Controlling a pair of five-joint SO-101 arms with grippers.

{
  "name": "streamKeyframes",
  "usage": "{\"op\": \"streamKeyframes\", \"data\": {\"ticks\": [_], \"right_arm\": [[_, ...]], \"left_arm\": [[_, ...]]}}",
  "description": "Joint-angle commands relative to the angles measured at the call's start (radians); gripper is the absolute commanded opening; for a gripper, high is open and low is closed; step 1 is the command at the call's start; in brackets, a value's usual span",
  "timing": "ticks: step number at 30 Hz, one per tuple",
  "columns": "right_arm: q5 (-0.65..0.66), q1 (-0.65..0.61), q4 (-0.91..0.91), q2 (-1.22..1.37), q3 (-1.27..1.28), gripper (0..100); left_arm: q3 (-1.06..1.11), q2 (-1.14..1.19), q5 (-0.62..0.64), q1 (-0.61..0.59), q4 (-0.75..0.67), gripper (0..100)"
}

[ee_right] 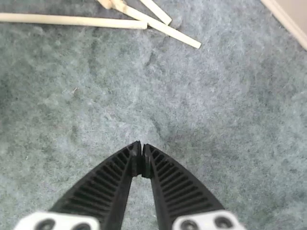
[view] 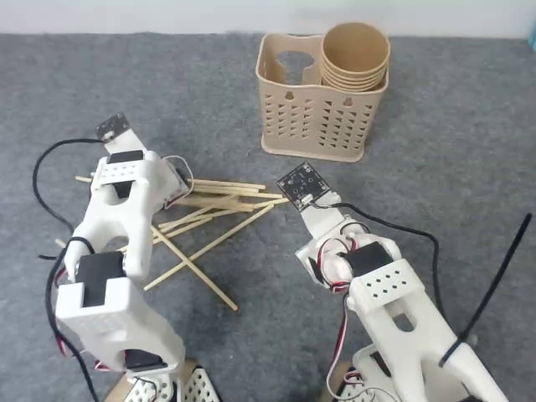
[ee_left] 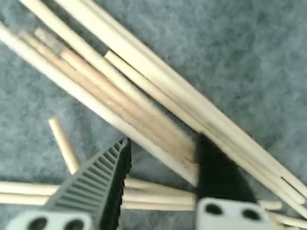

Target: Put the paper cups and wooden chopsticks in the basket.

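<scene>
Left wrist view shows the left gripper (ee_left: 163,143) spread apart astride pale wooden chopsticks (ee_left: 120,96). High view shows brown paper cups (view: 356,52) inside the beige plastic basket (view: 310,126). The right gripper (ee_right: 142,147) is pressed together above grey carpet (ee_right: 216,96).

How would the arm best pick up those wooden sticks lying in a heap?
Probably around the middle of the chopsticks, from straight above, jaws across their length: they lie flat and partly crossed on the carpet. The left gripper is open astride several there.

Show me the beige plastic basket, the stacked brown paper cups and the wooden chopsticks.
beige plastic basket (view: 310,126), high view, front wall
stacked brown paper cups (view: 356,50), high view, top cup's inside
wooden chopsticks (view: 219,199), high view, bundle's middle
</scene>
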Motion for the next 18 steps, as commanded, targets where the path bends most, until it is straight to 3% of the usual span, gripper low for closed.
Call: {"op": "streamKeyframes", "data": {"ticks": [1, 11, 18], "right_arm": [[0.017, -0.004, -0.008, -0.036, -0.008, 0.9], [0.017, -0.004, -0.010, -0.036, -0.008, 0.9], [0.015, -0.004, -0.012, -0.035, -0.008, 0.9]], "left_arm": [[-0.028, -0.003, -0.043, 0.012, -0.005, 3], [-0.042, -0.025, -0.066, 0.038, -0.002, 1], [-0.082, -0.183, -0.066, 0.038, 0.087, 1]]}}
